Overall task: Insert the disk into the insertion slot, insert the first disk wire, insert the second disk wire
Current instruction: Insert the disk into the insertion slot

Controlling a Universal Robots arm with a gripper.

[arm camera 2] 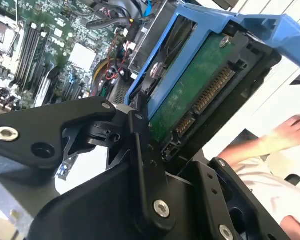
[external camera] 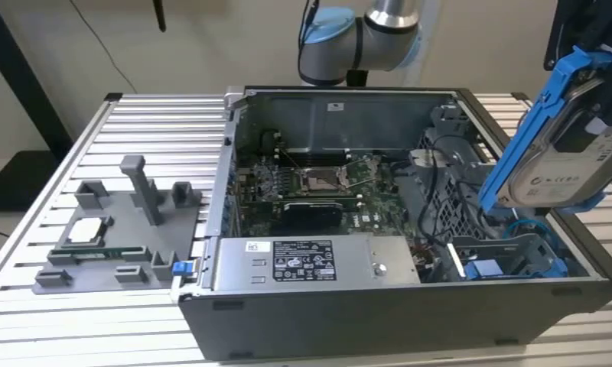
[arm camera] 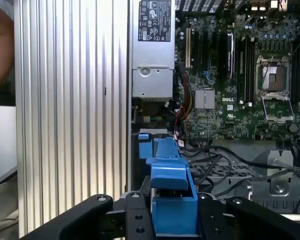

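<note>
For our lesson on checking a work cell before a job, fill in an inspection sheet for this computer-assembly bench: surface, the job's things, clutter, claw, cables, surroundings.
Surface: slatted metal table carrying an open computer case.
Job's things: disk in its blue carrier, held tilted above the case's edge at the exterior view's right; insertion slot appears empty.
Clutter: grey fixture with small parts, beside the case.
Claw: claw shut on the disk's carrier.
Cables: black cables loose inside the case; the disk's connector is bare, no wire in it.
Surroundings: person's hand beyond the disk in the second wrist view.
</note>
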